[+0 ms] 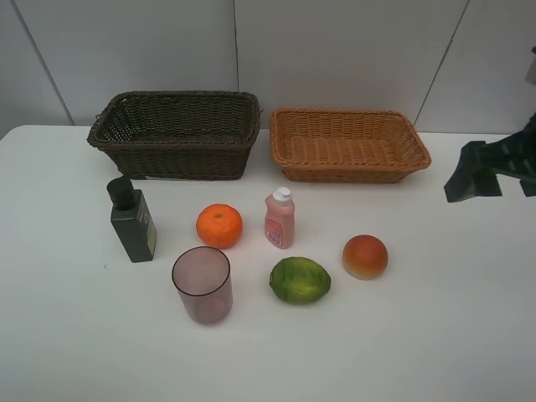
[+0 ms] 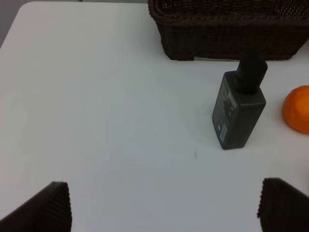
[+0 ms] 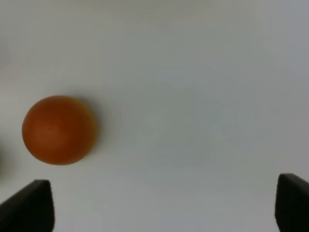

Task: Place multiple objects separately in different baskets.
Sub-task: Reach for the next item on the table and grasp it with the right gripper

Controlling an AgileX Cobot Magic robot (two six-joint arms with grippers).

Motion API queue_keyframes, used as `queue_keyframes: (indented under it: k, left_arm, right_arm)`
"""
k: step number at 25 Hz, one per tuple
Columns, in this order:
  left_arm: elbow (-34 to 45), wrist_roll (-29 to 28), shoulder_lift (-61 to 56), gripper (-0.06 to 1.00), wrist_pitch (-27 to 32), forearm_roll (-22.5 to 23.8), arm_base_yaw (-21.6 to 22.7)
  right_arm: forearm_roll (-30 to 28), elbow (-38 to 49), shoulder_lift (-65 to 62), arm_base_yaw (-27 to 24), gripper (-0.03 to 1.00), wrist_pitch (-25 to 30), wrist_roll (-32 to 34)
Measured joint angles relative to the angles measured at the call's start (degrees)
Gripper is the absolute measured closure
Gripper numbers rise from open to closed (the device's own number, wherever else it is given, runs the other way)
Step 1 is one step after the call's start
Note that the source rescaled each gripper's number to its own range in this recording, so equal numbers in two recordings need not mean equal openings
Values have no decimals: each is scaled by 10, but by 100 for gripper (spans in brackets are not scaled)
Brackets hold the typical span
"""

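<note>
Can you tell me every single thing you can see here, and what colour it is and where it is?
table: one, white, under everything
deep basket: one, dark brown, back left
shallow basket: one, orange-tan, beside it on the right
square bottle: one, dark green with black cap, before the dark basket
orange: one, orange, between the two bottles
small bottle: one, pink with white cap, mid-table
cup: one, see-through purplish, in front of the orange
lime: one, green, right of the cup
round fruit: one, red and yellow, right of the lime
left gripper: one, black, jaws open, high over the table
right gripper: one, black, jaws open, high at the right edge
</note>
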Motion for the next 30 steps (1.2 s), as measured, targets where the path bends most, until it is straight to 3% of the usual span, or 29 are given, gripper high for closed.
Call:
queue_keyframes:
  k: [12, 19, 30]
  left_arm:
    - [0, 0, 0, -6, 0, 0, 0]
    - [0, 0, 0, -6, 0, 0, 0]
    - [0, 0, 0, -6, 0, 0, 0]
  right_arm:
    - [16, -83, 97, 2, -3, 37, 9]
    - [13, -111, 174, 74, -3, 38, 13]
    - [13, -122, 268, 124, -3, -4, 128]
